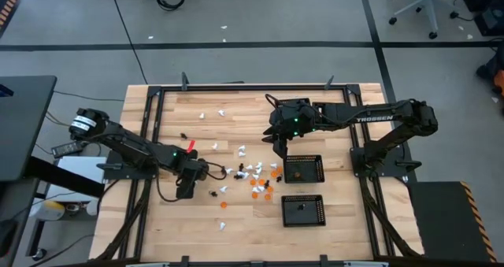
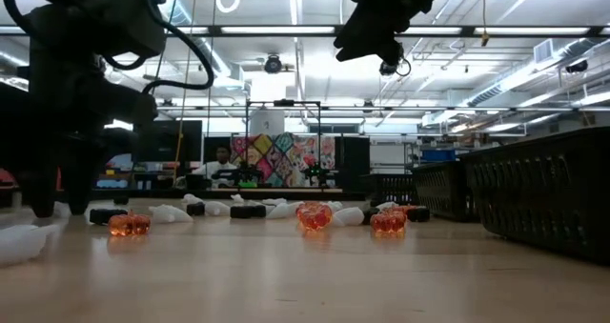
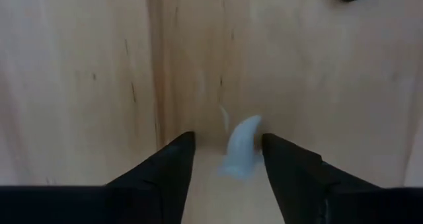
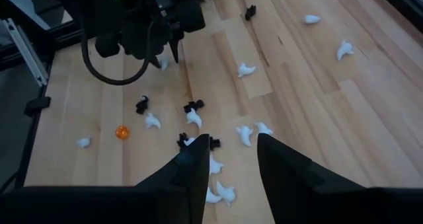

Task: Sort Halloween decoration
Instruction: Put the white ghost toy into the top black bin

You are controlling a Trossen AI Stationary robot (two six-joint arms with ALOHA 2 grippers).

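White figure (image 3: pixel 242 145): flanked by parted left gripper (image 3: pixel 228 159) fingers, on tabletop (image 3: pixel 79 85).
Right gripper (image 4: pixel 231 159): raised, narrowly parted, nothing held.

Tiny white, orange and black figures lay scattered over the wooden table, loose and unsorted. The thickest cluster (image 1: pixel 253 176) sat near the table's middle, just left of the upper mesh tray: white ghost-like figures (image 1: pixel 250 171) mixed with round orange pumpkins (image 1: pixel 264 190) and a few small black figures (image 1: pixel 213 194). More white figures (image 1: pixel 221 112) lay apart toward the far edge, and one white figure (image 1: pixel 223 226) lay alone near the front edge beside an orange one (image 1: pixel 223 205). From table height the pumpkins (image 2: pixel 315 215) looked translucent and ribbed. One curved white ghost (image 3: pixel 241 145) lay on the wood between the left gripper's fingers. A single orange figure (image 1: pixel 297 172) rested inside the upper tray and a black one (image 1: pixel 300 205) inside the lower tray.
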